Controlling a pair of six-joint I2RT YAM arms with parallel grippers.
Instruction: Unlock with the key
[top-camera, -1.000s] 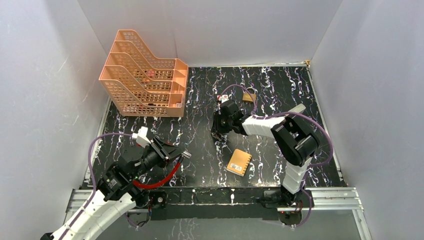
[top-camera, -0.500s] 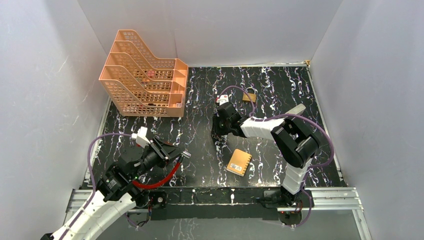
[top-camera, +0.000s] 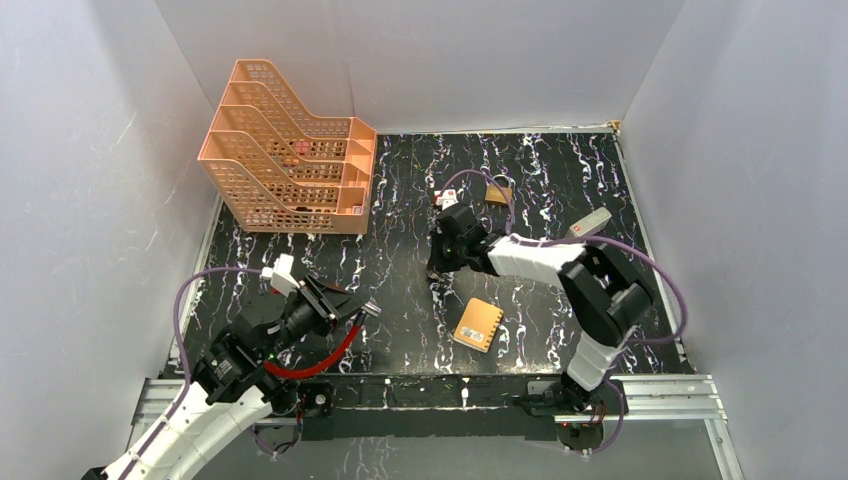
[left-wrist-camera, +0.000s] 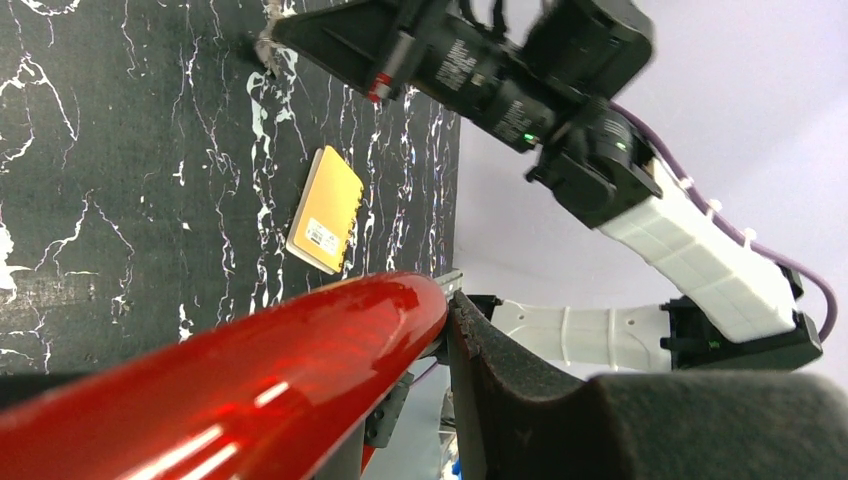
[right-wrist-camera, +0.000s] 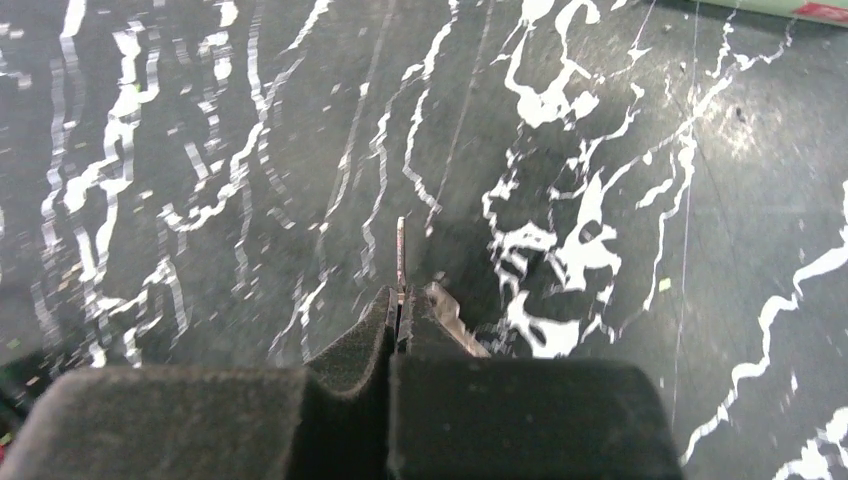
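Observation:
My right gripper (top-camera: 436, 272) points down at the middle of the black marbled table (top-camera: 560, 170). In the right wrist view its fingers (right-wrist-camera: 402, 300) are shut on the key (right-wrist-camera: 401, 250), a thin metal blade seen edge-on that sticks out ahead of the tips just above the table. A second small metal piece (right-wrist-camera: 452, 318) lies against the right finger. My left gripper (top-camera: 352, 305) is at the front left, shut on the red cable loop (top-camera: 322, 358). The cable fills the left wrist view (left-wrist-camera: 250, 380) against the finger pad (left-wrist-camera: 520, 390). The padlock lies at the back centre of the table.
A flat yellow-orange spiral notebook with a label (top-camera: 479, 323) lies just in front of the right gripper and also shows in the left wrist view (left-wrist-camera: 325, 210). An orange mesh file rack (top-camera: 290, 150) stands at the back left.
The right arm's elbow has swung to the right and its wrist has shifted slightly, with the fingertips staying over the same spot. The left arm has not moved.

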